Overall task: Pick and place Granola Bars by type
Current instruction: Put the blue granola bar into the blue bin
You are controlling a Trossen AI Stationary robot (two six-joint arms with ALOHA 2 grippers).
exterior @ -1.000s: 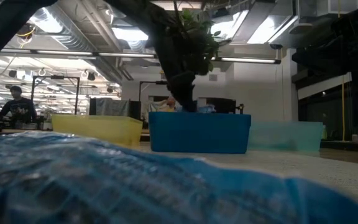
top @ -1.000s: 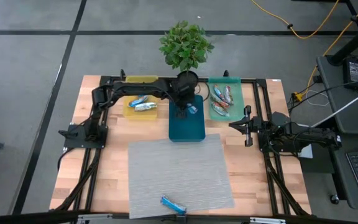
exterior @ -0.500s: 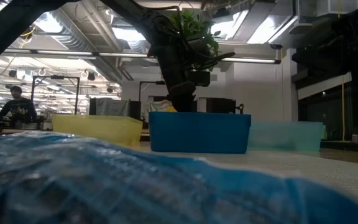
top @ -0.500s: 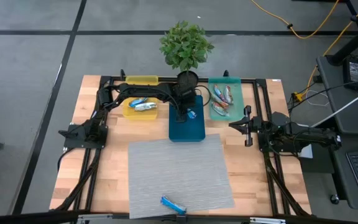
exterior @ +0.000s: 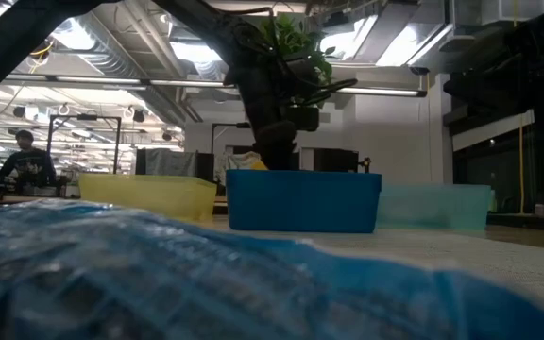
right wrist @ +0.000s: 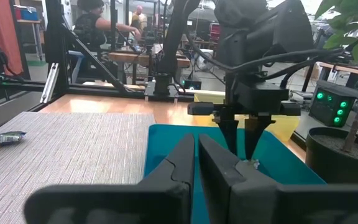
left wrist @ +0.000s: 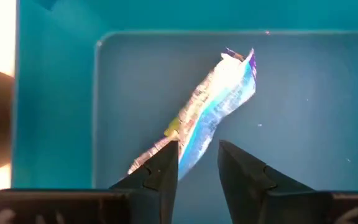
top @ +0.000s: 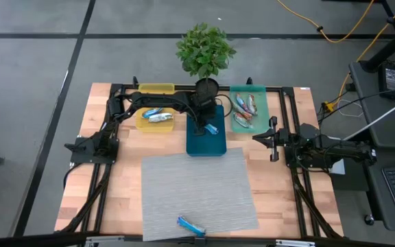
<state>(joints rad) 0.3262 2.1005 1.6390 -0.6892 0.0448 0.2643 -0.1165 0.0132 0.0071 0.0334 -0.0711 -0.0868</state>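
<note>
A bright blue granola bar (left wrist: 219, 102) lies flat on the floor of the blue tray (top: 206, 145), near its far end. My left gripper (left wrist: 197, 163) hangs over it, pointing steeply down, open, with a fingertip on either side of the bar's one end and clear of it. The right wrist view shows those fingers (right wrist: 230, 138) above the bar (right wrist: 251, 163). My right gripper (right wrist: 196, 157) waits shut, level, at the table's right side (top: 273, 139). Another blue bar (top: 190, 224) lies on the grey mat (top: 197, 189) by the near edge.
A yellow tray (top: 142, 123) left of the blue one holds silvery-blue bars (top: 158, 115). A teal tray (top: 256, 92) on the right holds red-orange bars (top: 244, 110). A potted plant (top: 205, 51) stands behind the trays. A person (exterior: 25, 161) sits far off in the room.
My left gripper has gone down into the blue tray with the blue bar. The bar, which stood above the tray's rim, now lies flat on the tray floor below the fingertips.
</note>
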